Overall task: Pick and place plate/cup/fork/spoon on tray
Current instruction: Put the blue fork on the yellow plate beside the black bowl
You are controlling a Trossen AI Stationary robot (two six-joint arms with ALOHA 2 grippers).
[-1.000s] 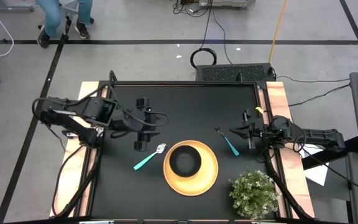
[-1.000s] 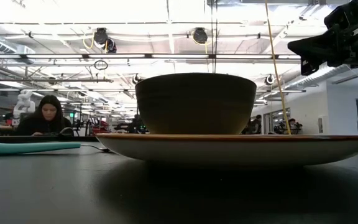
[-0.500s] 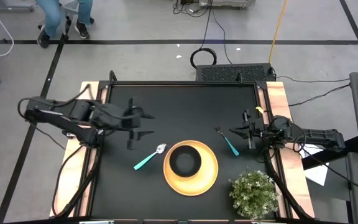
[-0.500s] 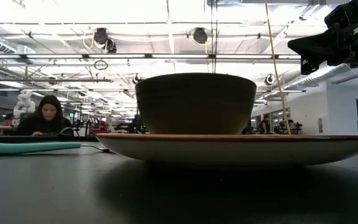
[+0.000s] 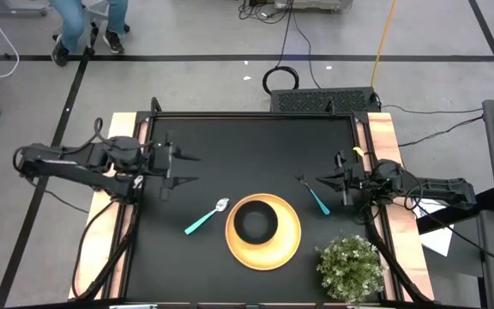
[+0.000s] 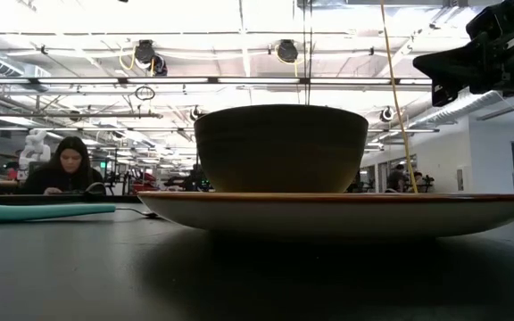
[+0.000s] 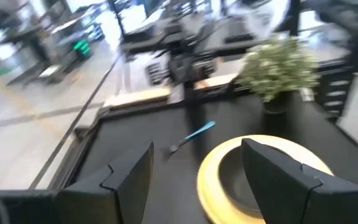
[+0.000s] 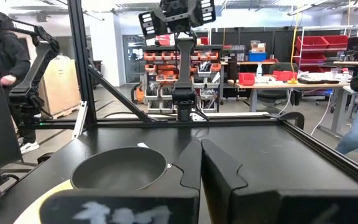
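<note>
Left gripper just backed off to the table's left edge, fingers spread wide and empty, leaving the spoon off the tray.

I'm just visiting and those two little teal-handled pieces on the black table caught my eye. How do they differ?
The spoon ends in a shiny rounded silver head; the fork ends in dark tines. The spoon lies left of the yellow tray, its head nearly at the rim; the fork lies to the tray's right, near the shut right end effector. Both have slim teal handles and lie flat on the table, off the tray.
</note>
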